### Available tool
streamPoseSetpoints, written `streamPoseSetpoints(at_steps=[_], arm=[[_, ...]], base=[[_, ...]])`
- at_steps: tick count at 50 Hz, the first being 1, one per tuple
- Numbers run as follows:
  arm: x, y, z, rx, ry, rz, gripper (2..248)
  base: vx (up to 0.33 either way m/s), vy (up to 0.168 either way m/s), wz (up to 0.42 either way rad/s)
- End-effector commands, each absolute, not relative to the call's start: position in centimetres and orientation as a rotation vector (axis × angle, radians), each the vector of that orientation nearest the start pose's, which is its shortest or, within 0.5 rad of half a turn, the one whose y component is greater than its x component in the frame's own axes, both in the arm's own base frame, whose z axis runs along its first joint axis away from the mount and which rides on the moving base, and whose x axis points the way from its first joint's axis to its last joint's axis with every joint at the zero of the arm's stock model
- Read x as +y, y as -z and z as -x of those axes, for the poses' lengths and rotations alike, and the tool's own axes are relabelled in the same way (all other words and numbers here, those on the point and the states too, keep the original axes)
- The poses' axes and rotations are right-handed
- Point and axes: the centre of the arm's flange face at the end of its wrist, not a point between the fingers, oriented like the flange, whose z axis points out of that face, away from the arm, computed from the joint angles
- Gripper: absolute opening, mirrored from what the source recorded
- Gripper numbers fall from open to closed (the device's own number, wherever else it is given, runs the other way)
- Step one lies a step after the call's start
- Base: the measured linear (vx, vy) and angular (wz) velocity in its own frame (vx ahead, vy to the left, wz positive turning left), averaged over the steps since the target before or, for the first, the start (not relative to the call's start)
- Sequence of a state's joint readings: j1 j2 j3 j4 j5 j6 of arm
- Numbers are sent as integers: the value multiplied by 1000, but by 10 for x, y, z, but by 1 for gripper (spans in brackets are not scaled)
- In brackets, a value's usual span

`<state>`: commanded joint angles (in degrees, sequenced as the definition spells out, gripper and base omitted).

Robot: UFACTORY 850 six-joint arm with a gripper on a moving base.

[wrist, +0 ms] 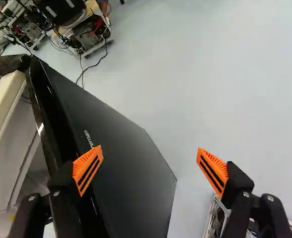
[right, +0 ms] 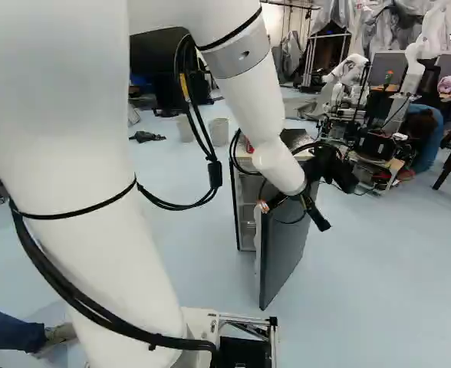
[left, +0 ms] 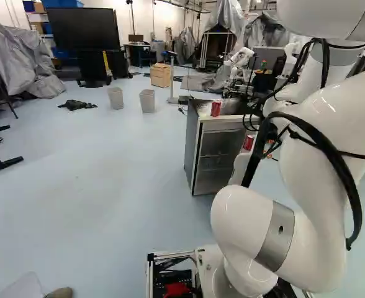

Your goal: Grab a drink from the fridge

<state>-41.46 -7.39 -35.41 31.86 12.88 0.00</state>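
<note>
Fridge open, gripper wide and empty at door, cans not in hand

Gripper [wrist: 150,148] fully or nearly fully spread, nothing held. One finger is over the top edge of the door [right: 283,245], the other out past its outer face; contact can't be told. Door stands swung open from the fridge [left: 193,146].

Red can [left: 215,108] upright on the fridge top, at the front edge, toward the corner at the left of the left base view. Lower can [left: 248,143], also red, shows by the door's inner side, partly behind the arm [left: 316,130]; exact support unclear. Task says "from the fridge", so lower can is the likelier target.

Handling, judged: either can probably full, so modest weight; smooth, slick if cold and damp. Sealed, it should be stiff, but the thin wall dents under a hard squeeze. Best hold is round the middle of the body, pads on opposite sides, firm not crushing; avoid rim and tab. Upper can could tip off the front edge if nudged. For lower can, gripper needs to back clear of the door edge first, then come in from the open side, minding the door.
</note>
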Motion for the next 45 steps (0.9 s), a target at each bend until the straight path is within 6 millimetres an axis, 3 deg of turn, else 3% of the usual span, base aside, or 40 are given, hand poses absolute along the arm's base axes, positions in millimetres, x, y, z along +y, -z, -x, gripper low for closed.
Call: streamPoseSetpoints(at_steps=[45], arm=[[-251, -376, -315, 1791, 1076, 2537, 247]], base=[[0, 0, 0]])
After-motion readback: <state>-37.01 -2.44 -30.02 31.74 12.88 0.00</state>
